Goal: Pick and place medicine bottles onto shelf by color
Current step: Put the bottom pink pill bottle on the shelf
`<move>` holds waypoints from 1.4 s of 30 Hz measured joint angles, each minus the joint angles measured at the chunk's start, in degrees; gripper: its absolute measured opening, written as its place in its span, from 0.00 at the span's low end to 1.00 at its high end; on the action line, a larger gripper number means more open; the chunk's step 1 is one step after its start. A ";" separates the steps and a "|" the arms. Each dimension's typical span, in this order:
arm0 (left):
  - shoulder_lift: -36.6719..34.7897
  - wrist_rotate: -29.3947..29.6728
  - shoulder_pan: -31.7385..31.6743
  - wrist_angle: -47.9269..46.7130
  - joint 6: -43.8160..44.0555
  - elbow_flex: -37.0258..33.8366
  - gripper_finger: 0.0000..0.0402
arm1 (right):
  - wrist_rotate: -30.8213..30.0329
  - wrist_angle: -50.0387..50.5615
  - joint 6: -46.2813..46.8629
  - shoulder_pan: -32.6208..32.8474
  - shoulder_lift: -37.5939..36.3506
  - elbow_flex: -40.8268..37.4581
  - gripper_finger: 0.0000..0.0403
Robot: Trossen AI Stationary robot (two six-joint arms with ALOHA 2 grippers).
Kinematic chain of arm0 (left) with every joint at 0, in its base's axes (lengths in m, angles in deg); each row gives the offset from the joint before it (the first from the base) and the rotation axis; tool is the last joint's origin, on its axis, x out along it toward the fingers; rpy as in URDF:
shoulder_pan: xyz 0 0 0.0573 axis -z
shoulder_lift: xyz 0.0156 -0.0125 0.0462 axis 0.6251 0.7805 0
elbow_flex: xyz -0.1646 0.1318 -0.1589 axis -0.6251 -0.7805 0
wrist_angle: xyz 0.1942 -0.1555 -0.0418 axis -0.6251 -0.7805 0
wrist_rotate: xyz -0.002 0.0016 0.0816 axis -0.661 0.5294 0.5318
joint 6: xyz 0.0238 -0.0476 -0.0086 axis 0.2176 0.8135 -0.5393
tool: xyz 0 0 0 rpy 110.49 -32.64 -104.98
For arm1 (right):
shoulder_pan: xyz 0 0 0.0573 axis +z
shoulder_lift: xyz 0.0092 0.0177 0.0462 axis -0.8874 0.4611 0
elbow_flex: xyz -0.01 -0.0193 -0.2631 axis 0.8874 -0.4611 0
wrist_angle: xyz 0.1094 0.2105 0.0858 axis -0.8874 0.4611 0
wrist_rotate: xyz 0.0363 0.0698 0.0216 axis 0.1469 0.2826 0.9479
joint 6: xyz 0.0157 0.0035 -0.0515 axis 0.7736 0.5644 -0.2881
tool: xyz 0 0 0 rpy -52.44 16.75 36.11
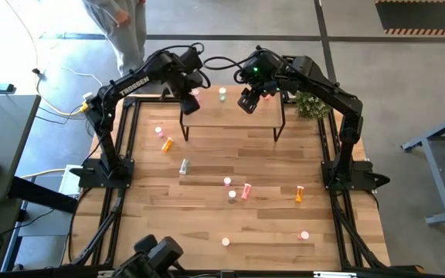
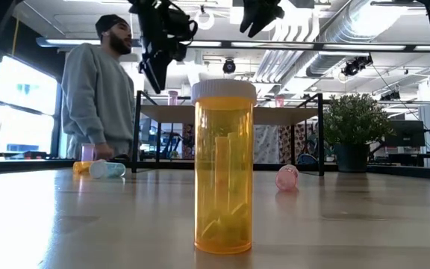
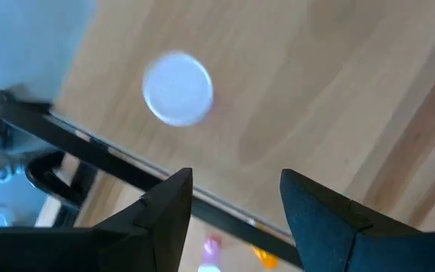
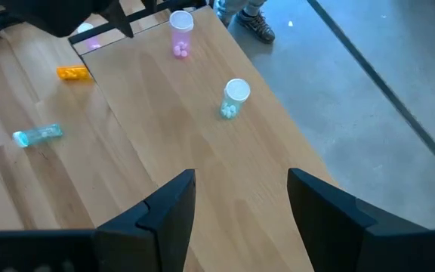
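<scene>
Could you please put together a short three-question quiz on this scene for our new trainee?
1. True or false: the left pincer is gripping a bottle.
2. How many bottles stand on the shelf in the right wrist view? A) none B) two C) five
3. In the low view, the nearest bottle is ___ in colour.

Key: 1 false, it hangs open and empty; 2 B, pink bottle and pale green bottle; 3 orange.

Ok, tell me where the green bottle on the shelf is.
In the high view the green bottle stands upright near the middle of the shelf, between the left hand and the right hand, with a pink bottle to its left.
</scene>
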 joint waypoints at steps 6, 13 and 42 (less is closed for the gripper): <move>-0.02 0.86 -0.04 2.30 1.48 -0.25 0.48 | -0.61 -0.02 -0.35 -0.02 0.00 0.00 0.50; 0.32 3.64 -0.04 3.87 1.45 -0.25 0.48 | -0.61 0.00 -0.50 -0.02 0.00 0.00 0.50; 0.33 8.87 -0.04 8.48 -0.16 -0.25 0.48 | -0.61 -0.02 -0.09 -0.02 0.00 0.00 0.50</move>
